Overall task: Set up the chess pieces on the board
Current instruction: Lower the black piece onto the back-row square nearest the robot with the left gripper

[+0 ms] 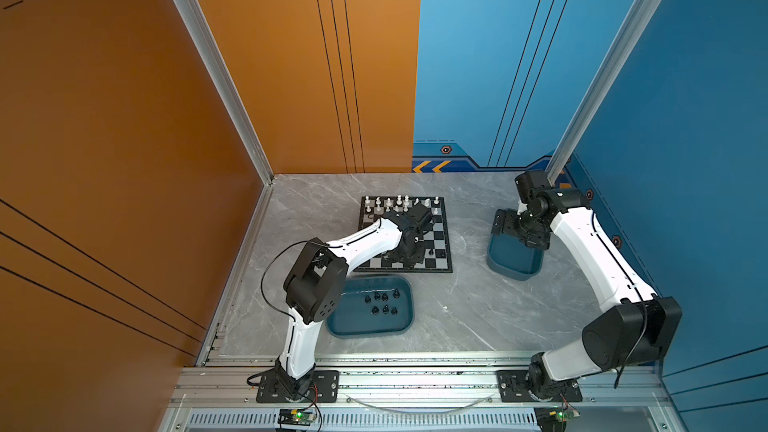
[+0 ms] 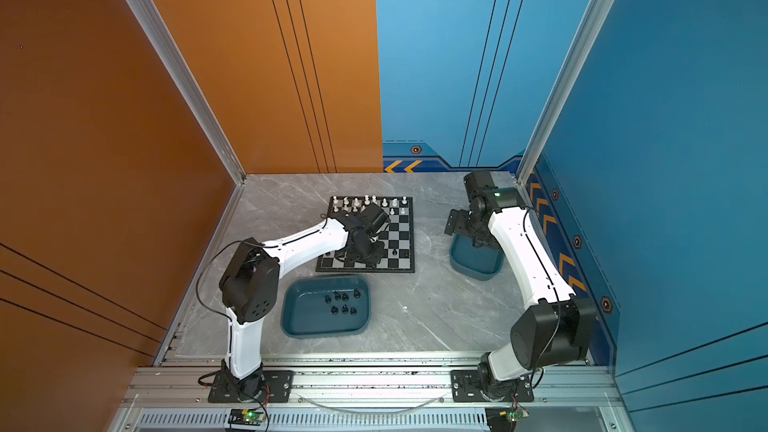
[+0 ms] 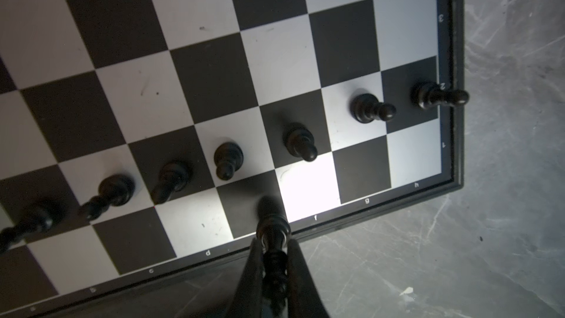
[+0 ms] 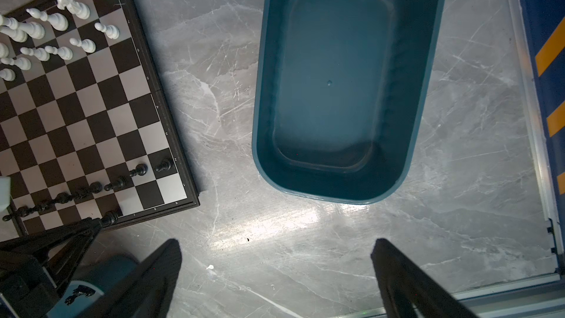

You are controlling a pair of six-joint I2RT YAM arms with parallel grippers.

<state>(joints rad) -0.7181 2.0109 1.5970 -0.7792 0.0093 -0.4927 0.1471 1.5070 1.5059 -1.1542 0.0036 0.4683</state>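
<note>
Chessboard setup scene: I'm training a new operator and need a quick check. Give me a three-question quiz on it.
1. True or false: the right gripper is open.
2. The left gripper holds: A) a white pawn, B) a black chess piece, C) nothing.
3. Fill in: the teal tray nearest the right gripper is ____.
Key: 1 true; 2 B; 3 empty.

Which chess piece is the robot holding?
Look at the chessboard, at its edge nearest the robot. Behind the row of black pawns is one more black piece. It alone is in the back row, pinched between the left arm's jaws.
</note>
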